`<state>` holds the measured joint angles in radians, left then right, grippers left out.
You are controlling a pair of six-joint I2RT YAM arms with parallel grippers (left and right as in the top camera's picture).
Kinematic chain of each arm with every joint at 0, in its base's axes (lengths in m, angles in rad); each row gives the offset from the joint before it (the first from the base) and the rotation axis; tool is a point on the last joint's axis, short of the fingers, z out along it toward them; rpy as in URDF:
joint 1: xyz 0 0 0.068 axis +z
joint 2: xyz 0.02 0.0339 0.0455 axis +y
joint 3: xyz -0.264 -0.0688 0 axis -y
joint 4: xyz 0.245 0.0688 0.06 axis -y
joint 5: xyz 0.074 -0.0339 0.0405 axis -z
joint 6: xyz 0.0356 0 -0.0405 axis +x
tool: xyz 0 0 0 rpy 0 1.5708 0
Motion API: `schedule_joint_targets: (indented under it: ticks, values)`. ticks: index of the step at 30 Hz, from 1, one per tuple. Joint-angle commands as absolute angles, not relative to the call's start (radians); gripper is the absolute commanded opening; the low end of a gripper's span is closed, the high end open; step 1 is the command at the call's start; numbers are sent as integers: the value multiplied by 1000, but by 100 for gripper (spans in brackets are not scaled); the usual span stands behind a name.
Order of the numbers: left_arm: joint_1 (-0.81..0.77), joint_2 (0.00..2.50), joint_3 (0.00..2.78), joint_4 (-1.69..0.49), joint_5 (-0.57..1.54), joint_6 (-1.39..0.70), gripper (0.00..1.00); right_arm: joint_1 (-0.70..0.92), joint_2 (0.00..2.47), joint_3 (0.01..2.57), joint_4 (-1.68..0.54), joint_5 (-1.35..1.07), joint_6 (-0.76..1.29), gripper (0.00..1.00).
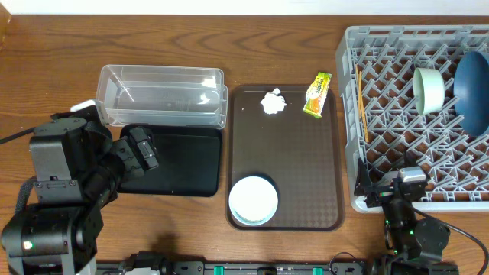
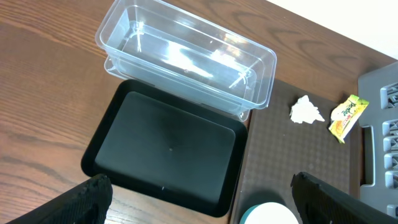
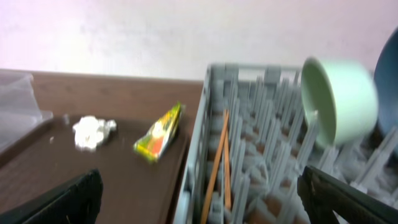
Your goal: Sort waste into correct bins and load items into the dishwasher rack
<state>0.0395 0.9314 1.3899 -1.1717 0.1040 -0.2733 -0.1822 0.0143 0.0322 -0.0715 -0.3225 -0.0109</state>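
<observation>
Eleven entries, each placed against the brown serving tray (image 1: 290, 168) that is lying mid-desk (image 1: 46, 61).

1. Left pincer (image 2: 200, 186): hovering left of the serving tray, over the left end of the black tray; jaws standing wide apart, gripping nothing.
2. Clear tub (image 1: 162, 95): sitting upright left of the serving tray, level with its far end.
3. Black tray (image 1: 179, 164): lying flat just beside the serving tray's left edge, nearer than the tub and meeting it.
4. White bowl (image 1: 254, 201): sitting upright on the serving tray, at its near left corner.
5. Tissue wad (image 1: 273, 101): lying on the serving tray, at its far end, about mid-width.
6. Snack wrapper (image 1: 317, 94): lying on the serving tray's far right corner, near the tissue wad but apart from it.
7. Dishwasher rack (image 1: 346, 114): standing just right of the serving tray.
8. Chopsticks (image 1: 361, 103): lying in the rack, along the wall closest to the serving tray.
9. Right pincer (image 3: 200, 186): hanging right of the serving tray, at the rack's near left corner; jaws spread fully, gripping nothing.
10. Mint-green bowl (image 1: 429, 90): standing on edge in the rack, mouth facing the serving tray.
11. Blue dish (image 1: 474, 92): standing on edge in the rack, furthest from the serving tray, just beside the bowl.
</observation>
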Motion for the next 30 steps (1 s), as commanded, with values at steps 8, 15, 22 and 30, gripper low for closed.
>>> schedule_joint_targets:
  ticks: [8, 15, 22, 30]
  values:
    - [44, 929, 1398, -1174, 93, -274, 94, -189, 6, 5, -44, -337, -13, 99]
    - [44, 929, 1398, -1174, 93, -274, 94, -189, 6, 5, -44, -337, -13, 99]
    - [44, 929, 1397, -1174, 93, -274, 95, -189, 6, 5, -44, -338, -13, 99]
    - [44, 929, 1397, -1174, 216, -328, 94, -189, 6, 5, -44, -338, -13, 99]
